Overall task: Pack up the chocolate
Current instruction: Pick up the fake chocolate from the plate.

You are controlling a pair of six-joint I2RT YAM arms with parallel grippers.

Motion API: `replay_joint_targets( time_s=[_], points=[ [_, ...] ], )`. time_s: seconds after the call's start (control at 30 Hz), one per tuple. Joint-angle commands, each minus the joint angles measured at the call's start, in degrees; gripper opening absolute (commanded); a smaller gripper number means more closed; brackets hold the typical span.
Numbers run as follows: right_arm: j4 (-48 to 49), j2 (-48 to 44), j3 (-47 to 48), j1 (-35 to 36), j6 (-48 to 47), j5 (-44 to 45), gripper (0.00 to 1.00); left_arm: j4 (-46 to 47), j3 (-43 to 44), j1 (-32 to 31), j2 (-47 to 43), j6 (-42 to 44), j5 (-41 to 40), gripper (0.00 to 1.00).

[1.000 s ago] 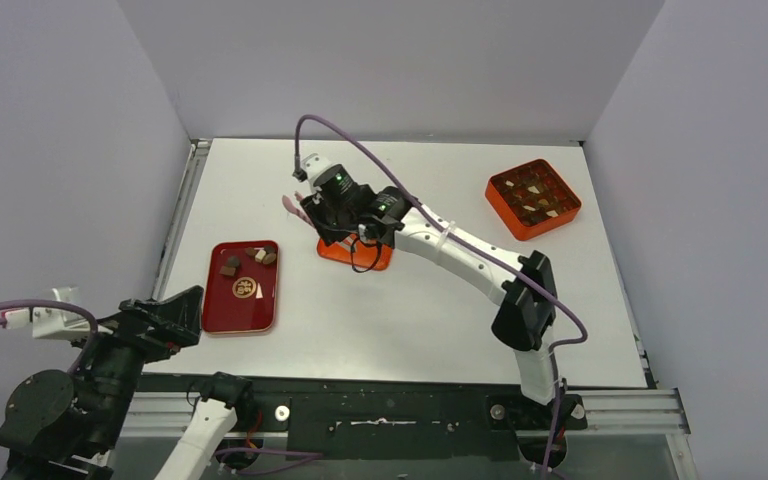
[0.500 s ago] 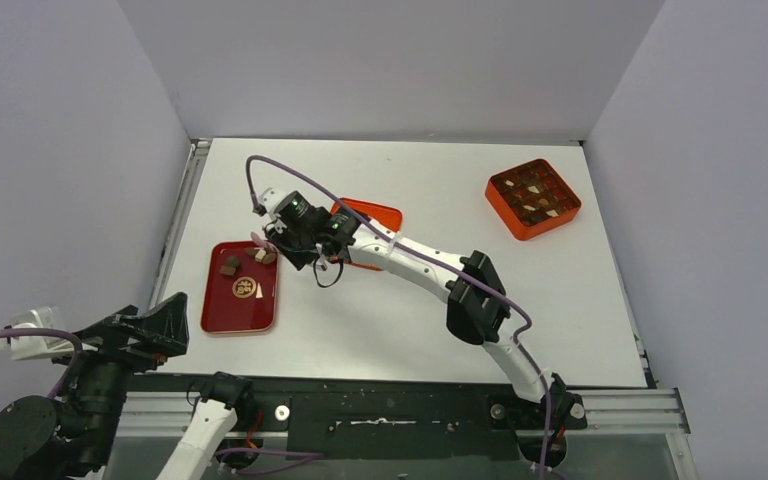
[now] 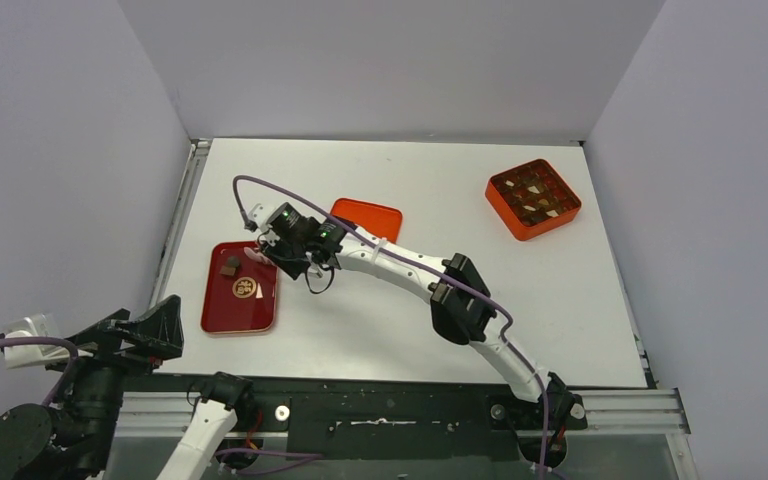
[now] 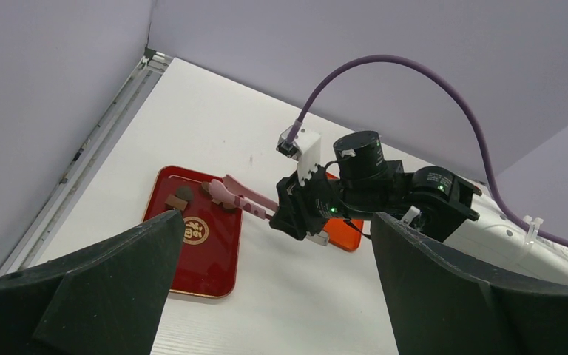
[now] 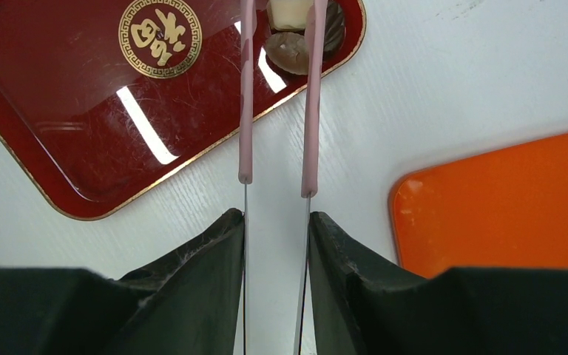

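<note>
The right arm stretched low and far to the left, its right gripper [image 5: 276, 222] narrowed onto the thin metal shanks of the pink tongs [image 5: 311, 111], whose long axis ran straight ahead from the fingers. The tongs' smooth prongs straddled a pale cream chunk of the chocolate [image 5: 288, 13], with a rounded brown chunk just beside it, at the corner of the glossy red tray [image 5: 81, 148]. A flat, matte orange lid [image 5: 503, 207] lay nearby. The left gripper [image 3: 150, 322] hung wide apart, holding nothing.
</note>
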Motion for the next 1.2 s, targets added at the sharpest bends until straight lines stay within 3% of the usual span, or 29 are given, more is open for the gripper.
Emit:
replay_joint_targets(
  time_s=[0.0, 0.27, 0.5, 1.17],
  points=[
    [3.2, 0.25, 3.41, 0.17, -2.43, 0.13, 0.34, 2.55, -0.92, -0.5, -0.83, 0.63, -0.79, 0.97],
    [3.71, 1.61, 3.57, 0.46, -3.21, -0.58, 0.35, 3.32, -1.57, -1.15, -1.43, 0.9, -1.84, 0.97],
    [2.36, 1.52, 3.32, 0.94, -5.27, 5.52, 0.36, 3.77, -2.81, -1.54, -1.62, -0.51, -0.89, 0.97],
    [-1.94, 1.53, 3.47, 2.53, -7.52, 1.87, 0.33, 4.46, -3.5, -1.56, -1.71, -1.34, 0.1, 0.97]
  ],
)
